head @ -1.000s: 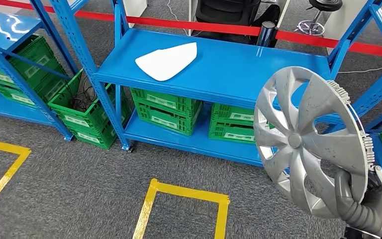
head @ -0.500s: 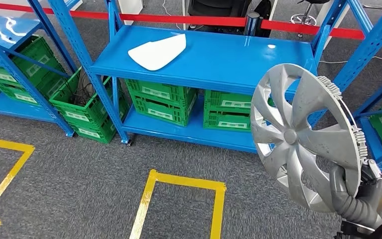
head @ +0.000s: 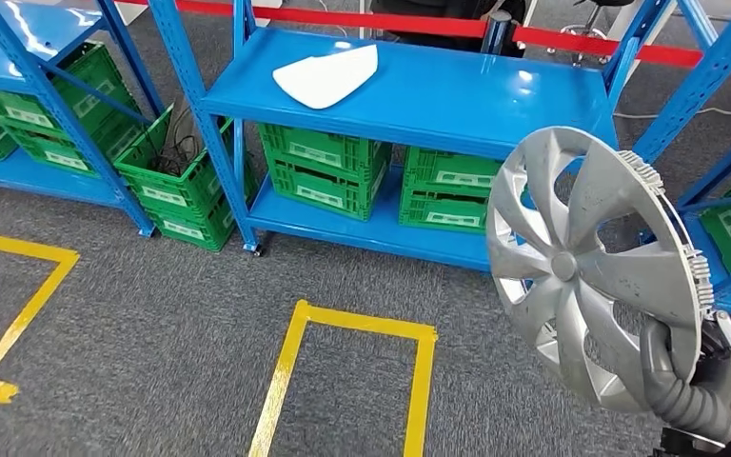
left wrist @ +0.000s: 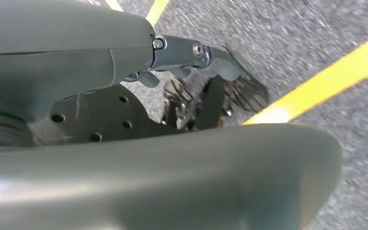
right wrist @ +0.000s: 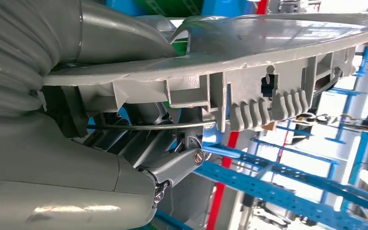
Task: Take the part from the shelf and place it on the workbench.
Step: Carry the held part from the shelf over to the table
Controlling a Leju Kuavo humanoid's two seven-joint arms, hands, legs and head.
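A silver hubcap stands nearly upright at the right of the head view, gripped at its lower rim by the robot's right hand, whose ribbed grey thumb hooks through one of the openings between the spokes. The hubcap is off the shelf and held in the air in front of the blue shelf, which runs across the upper half of the frame. In the right wrist view the same hubcap is seen edge-on, its row of rim clips facing the camera, with the right hand clamped on it, thumb on the face side and darker fingers on the back.

A white flat panel lies on the shelf's top deck, in the upper middle of the frame. Green crates sit on the lower deck and along the upper left. Yellow floor tape marks rectangles on the grey carpet across the lower half, and a red barrier strip runs along the top edge.

In the left wrist view the left hand hangs over carpet and yellow tape; the picture is blurred and largely blocked by grey covers, so whether its fingers are spread or curled cannot be told.
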